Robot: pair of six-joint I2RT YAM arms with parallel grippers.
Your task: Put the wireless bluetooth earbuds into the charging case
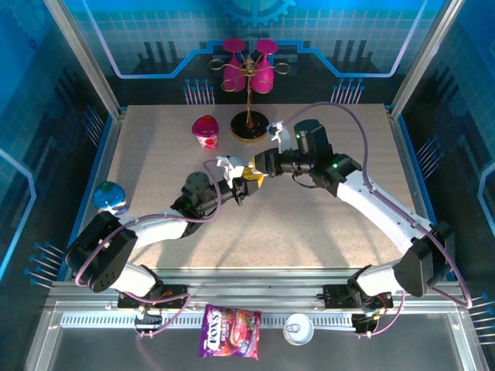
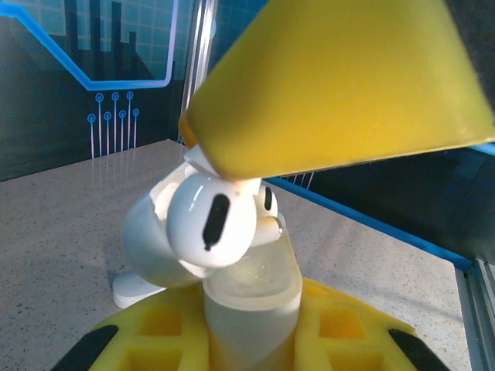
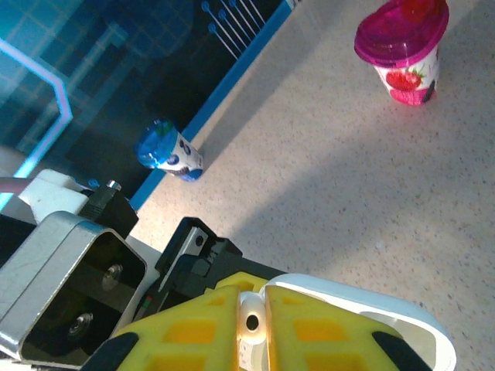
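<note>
White earbud (image 2: 210,226) at the mouth of the open case (image 2: 251,301).
The left gripper (image 2: 251,344) clamps the case from below; the glossy earbud sits at its rim, touching a yellow finger (image 2: 340,85) above.

Overhead from behind, wrists close, sharing table (image 1: 155,170)
</note>
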